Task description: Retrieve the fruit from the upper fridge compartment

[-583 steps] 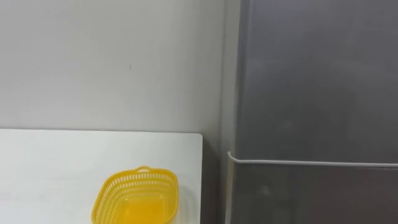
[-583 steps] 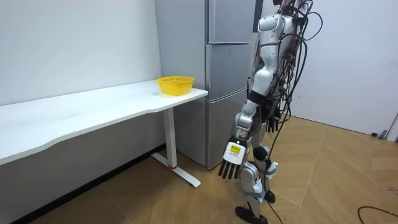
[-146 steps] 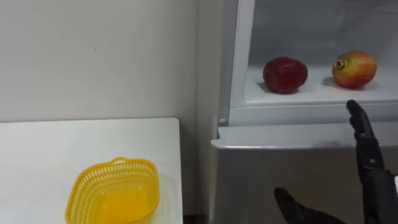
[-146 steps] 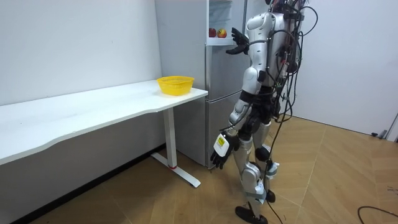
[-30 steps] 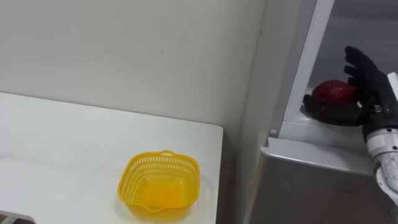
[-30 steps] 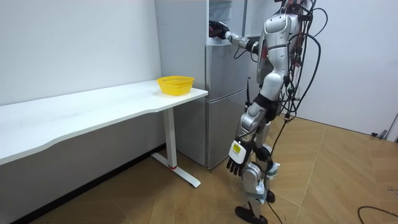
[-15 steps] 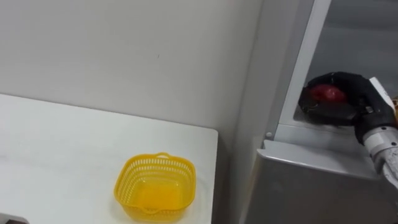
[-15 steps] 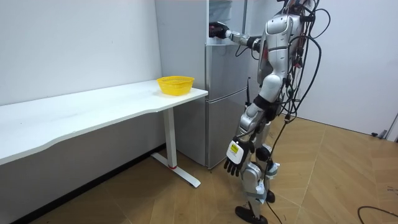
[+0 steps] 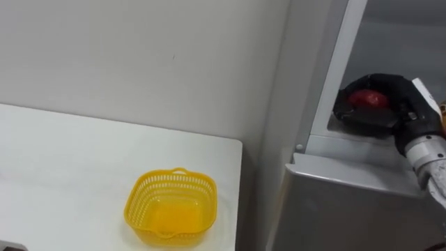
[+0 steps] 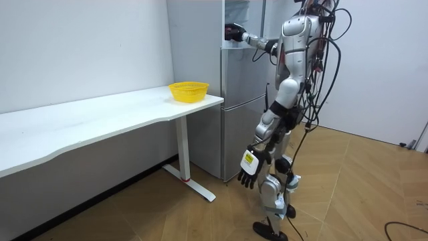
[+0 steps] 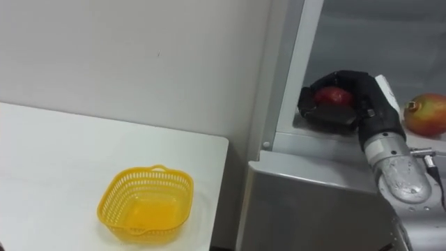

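Note:
The upper fridge compartment (image 11: 327, 136) stands open at the right. On its shelf a dark red fruit (image 11: 333, 96) sits inside my right hand (image 11: 352, 97), whose fingers are curled over it and thumb under it. A second, red-yellow fruit (image 11: 426, 114) lies on the same shelf to the right of that hand. In the room view I stand facing the fridge (image 10: 234, 80), right hand (image 10: 232, 32) reaching into the top compartment. My left hand (image 10: 247, 173) hangs at knee height with straight fingers, holding nothing.
A yellow mesh basket (image 9: 171, 208) sits at the near right corner of the white table (image 9: 63, 160), just left of the fridge. The closed lower fridge door (image 9: 348, 209) is below my right forearm.
My right hand's fingers have closed round the dark red fruit on the shelf. The left arm has swung slightly; the eye views have shifted a little.

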Controlling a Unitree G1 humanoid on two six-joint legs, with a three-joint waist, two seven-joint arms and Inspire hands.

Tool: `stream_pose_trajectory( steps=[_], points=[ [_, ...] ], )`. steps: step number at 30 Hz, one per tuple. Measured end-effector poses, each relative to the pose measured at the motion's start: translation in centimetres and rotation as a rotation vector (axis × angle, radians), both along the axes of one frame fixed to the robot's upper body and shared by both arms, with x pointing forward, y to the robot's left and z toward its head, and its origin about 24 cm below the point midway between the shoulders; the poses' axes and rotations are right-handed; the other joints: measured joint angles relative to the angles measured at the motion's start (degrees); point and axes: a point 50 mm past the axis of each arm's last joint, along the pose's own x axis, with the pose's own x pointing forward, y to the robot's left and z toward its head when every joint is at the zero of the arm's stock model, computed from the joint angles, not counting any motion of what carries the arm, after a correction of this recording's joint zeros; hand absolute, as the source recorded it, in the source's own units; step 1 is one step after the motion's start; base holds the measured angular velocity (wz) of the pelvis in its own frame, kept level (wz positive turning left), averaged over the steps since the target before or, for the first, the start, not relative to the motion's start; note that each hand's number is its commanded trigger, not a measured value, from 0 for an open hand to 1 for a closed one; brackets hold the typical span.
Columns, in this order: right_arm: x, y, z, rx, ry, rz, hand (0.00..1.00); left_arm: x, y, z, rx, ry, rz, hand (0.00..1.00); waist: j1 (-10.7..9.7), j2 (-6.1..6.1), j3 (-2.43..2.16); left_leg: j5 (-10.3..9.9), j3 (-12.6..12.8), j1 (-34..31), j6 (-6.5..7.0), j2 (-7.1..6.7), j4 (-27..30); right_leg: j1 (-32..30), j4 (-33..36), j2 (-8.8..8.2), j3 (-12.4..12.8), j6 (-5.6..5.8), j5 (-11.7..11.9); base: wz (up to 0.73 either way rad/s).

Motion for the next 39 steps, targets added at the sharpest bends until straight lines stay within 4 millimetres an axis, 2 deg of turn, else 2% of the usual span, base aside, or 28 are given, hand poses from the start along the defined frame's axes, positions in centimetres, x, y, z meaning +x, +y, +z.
stream_pose_trajectory(
  steps=[2,4,9,12,16,21,24,29,31,33,39],
  points=[
    [-0.3,0.3,0.1,-0.016,-0.02,-0.013,1.0,0.2,0.0,0.0,0.004,-0.01,-0.003,0.0,0.2,0.43,0.01,0.0,0.2,0.1,0.0,0.01,0.0,0.0,-0.1,0.01,0.2,0.0,0.0,-0.04],
    [-0.7,0.9,0.0,-0.023,-0.045,-0.028,1.0,0.1,0.0,0.0,0.007,-0.012,-0.004,0.0,0.2,0.99,-0.17,0.0,0.5,0.2,0.01,0.02,0.0,0.0,-0.1,0.01,0.3,0.0,0.0,-0.08],
    [-2.9,3.0,-0.1,0.063,-0.143,-0.009,1.0,-0.2,-0.4,-0.2,0.006,-0.023,-0.015,0.0,0.0,2.76,-0.32,0.0,1.1,0.3,0.01,0.08,-0.1,-0.5,-0.1,0.0,0.4,0.0,0.0,-0.06],
    [-4.2,4.1,-0.4,0.078,-0.183,-0.009,1.0,0.0,-0.7,-0.4,0.002,-0.037,-0.028,0.0,0.0,3.2,-0.41,0.0,1.1,0.3,0.01,0.1,-0.1,-0.4,-0.1,0.0,0.4,0.0,0.0,0.0],
    [-5.7,5.3,-0.7,0.044,-0.227,-0.017,1.0,0.2,-1.0,-0.4,0.0,-0.074,-0.037,0.0,0.1,3.46,-0.26,0.0,1.1,0.2,0.01,0.03,-0.1,-0.5,-0.1,-0.04,0.4,0.01,0.0,0.0],
    [-7.7,6.8,1.7,-0.036,-0.441,-0.055,1.0,-0.3,-1.7,-0.7,-0.01,-0.069,-0.031,0.0,0.3,4.33,-0.05,0.0,1.2,0.1,0.01,0.04,-0.2,-0.4,0.0,-0.04,0.4,0.02,0.0,0.0],
    [-8.7,7.7,2.8,-0.047,-0.555,-0.048,1.0,-1.0,-2.1,-1.0,-0.027,-0.041,-0.044,0.0,0.2,4.74,-0.18,0.0,1.1,0.5,0.0,0.07,-0.5,-0.2,0.1,-0.02,0.3,0.01,0.0,0.0],
    [-10.1,9.0,3.8,-0.056,-0.691,-0.057,1.0,-1.6,-2.5,-1.2,-0.044,-0.018,-0.073,0.0,0.3,4.26,-0.11,0.1,0.7,0.3,-0.02,0.02,-0.3,0.0,0.1,-0.05,-0.2,0.02,0.0,0.05],
    [-10.5,9.6,4.0,-0.068,-0.724,-0.042,1.0,-1.5,-2.6,-1.3,-0.049,-0.017,-0.084,0.0,0.4,3.93,-0.23,0.0,0.5,0.3,-0.03,0.01,-0.5,0.0,0.0,-0.07,-0.3,0.02,0.0,0.04],
    [-10.9,10.2,4.1,-0.102,-0.757,-0.024,1.0,-1.2,-2.7,-1.3,-0.059,-0.014,-0.091,0.0,1.3,3.4,-0.39,0.0,0.4,0.4,-0.03,0.01,-0.6,0.1,0.0,-0.05,-0.4,0.02,0.0,0.0],
    [-11.3,11.7,3.9,-0.232,-0.804,0.007,1.0,-0.6,-2.3,-1.2,-0.058,-0.015,-0.097,0.0,2.9,2.76,-0.18,0.1,0.5,0.4,-0.05,0.01,-1.0,-0.1,-0.1,-0.04,-0.4,0.02,0.0,0.0]
  ],
)
